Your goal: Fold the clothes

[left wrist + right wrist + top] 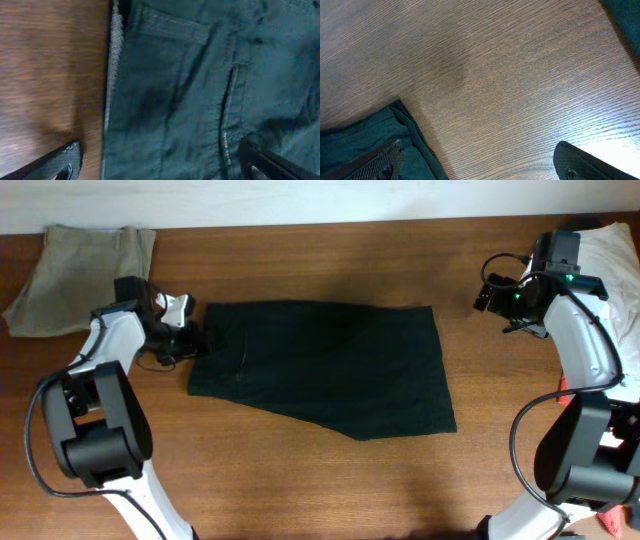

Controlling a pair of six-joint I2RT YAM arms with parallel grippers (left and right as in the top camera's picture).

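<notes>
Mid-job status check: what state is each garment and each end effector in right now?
Large black fabric garment: lying flat on the wooden table, ungripped.
Khaki-beige fabric garment: set aside at a table corner, untouched.
White fabric garment: heaped at the opposite corner.
Left end effector: open, straddling the black garment's edge.
Right end effector: open, above bare wood beside that garment's corner.

- white shells and black joint housings are seen on the left arm [105, 345] and right arm [585, 345].
- black cables [29, 430] are looped alongside.
- a green light [517, 296], possibly an led, is seen on the right.
</notes>
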